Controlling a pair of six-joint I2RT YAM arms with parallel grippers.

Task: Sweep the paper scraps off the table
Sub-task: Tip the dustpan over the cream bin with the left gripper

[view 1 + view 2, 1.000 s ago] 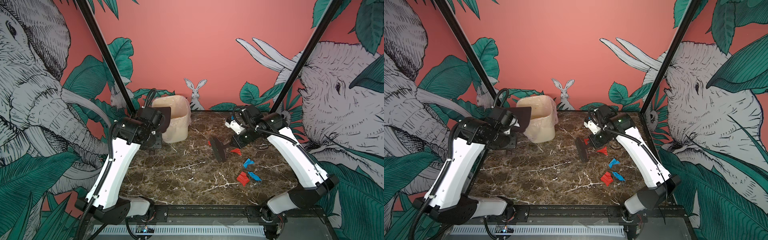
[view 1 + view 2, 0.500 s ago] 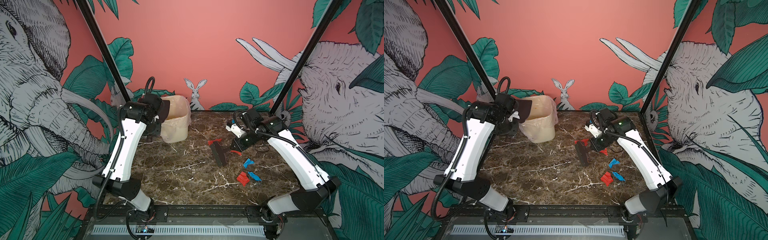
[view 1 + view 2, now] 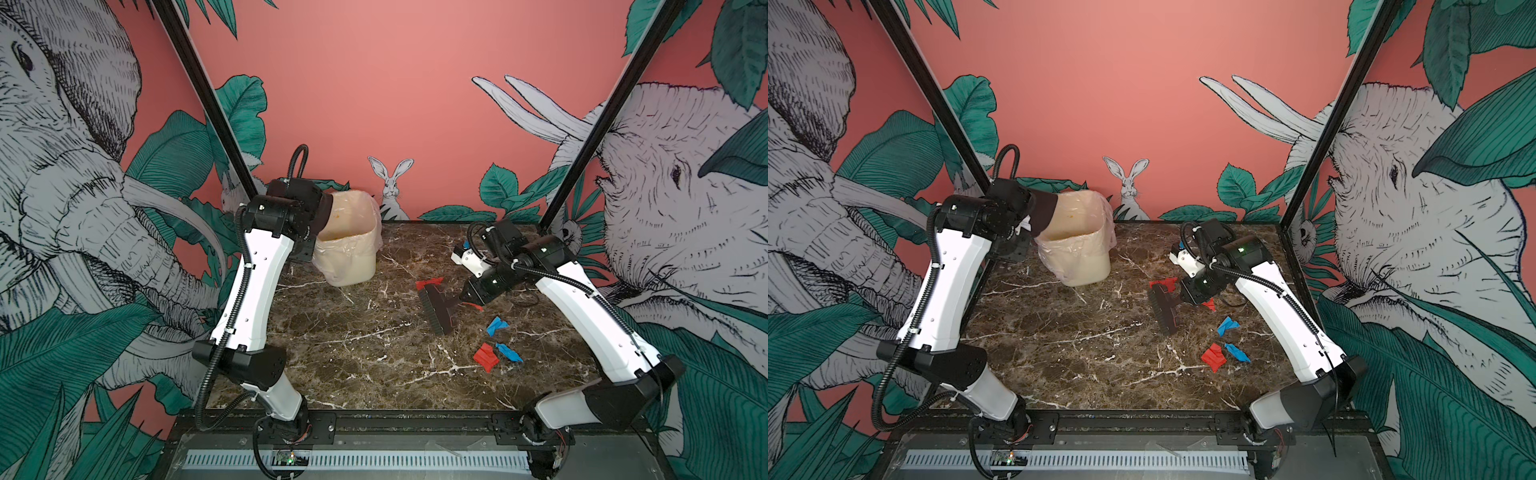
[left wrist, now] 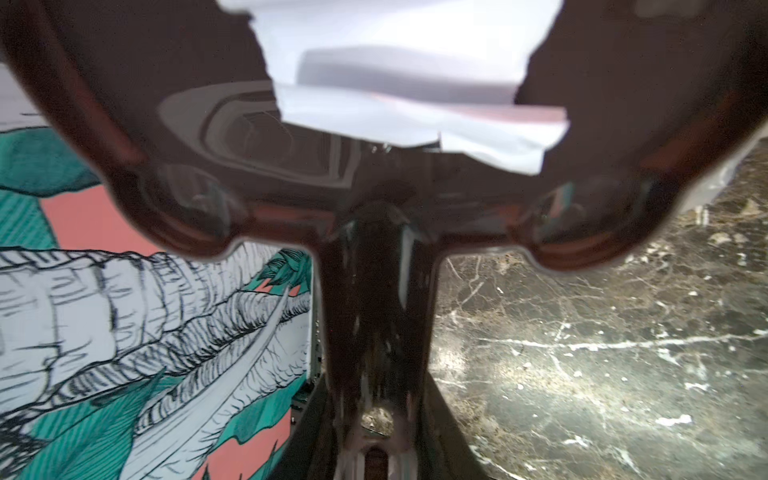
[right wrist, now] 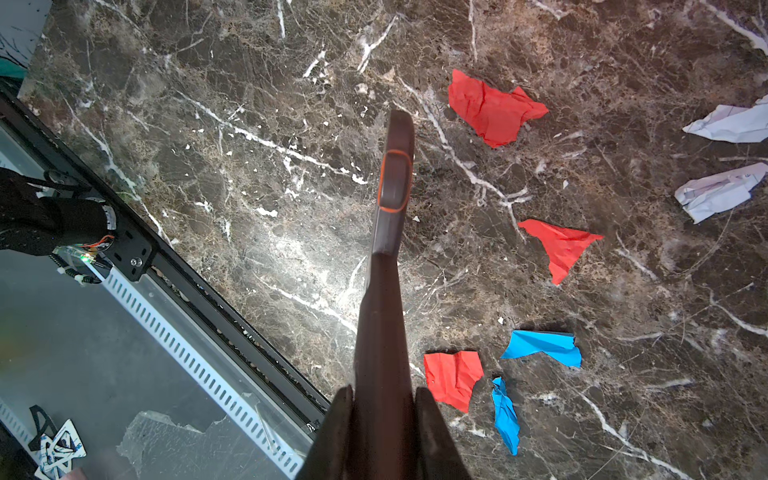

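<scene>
Paper scraps [image 5: 490, 110] partly cleared: red, blue and white bits litter your table [image 3: 353, 353].
Your left gripper [image 4: 376, 436] pinches the dustpan [image 3: 322, 212] over the bin [image 3: 349, 253]; right gripper [image 5: 384, 432] clamps the brush [image 3: 436, 307].

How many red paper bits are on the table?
3 red bits: one by the brush head, one by the right hand, one beside two blue bits. Others may be hidden.

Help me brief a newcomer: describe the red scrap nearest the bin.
Find the cream bin at the table's far left. Right of it, the right gripper holds a dark brush; the scrap lies at its far end. Other red scraps lie nearer the front.
</scene>
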